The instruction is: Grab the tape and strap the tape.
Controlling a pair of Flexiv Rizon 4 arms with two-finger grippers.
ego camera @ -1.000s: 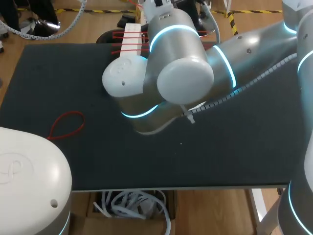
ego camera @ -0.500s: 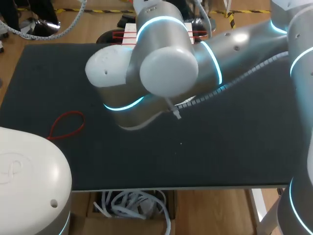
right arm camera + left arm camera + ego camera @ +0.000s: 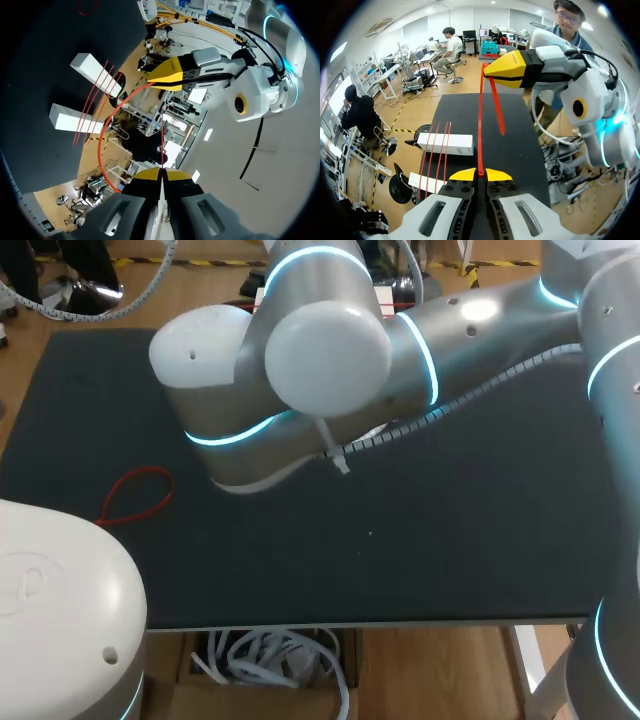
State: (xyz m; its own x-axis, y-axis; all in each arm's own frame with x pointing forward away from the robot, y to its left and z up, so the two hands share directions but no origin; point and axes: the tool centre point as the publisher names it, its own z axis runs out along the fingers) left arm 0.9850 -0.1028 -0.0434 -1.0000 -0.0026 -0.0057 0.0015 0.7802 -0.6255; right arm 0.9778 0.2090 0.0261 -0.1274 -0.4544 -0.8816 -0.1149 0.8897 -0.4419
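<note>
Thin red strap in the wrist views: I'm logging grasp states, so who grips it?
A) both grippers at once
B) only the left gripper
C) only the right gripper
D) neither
A: the thin red strap runs between the left gripper and the right gripper, each with its yellow tips shut on it.

The right arm point(image 3: 330, 360) covers the far middle of the surface point(image 3: 480, 540) in the head view, hiding the tape point(image 3: 480, 125) and all but a sliver of a white block point(image 3: 383, 297). The left arm point(image 3: 50, 610) hides the near left corner. In the left wrist view, the tape's end vanishes between the left fingers point(image 3: 465, 174). In the right wrist view, the rim cuts off a red loop point(image 3: 87, 12).
</note>
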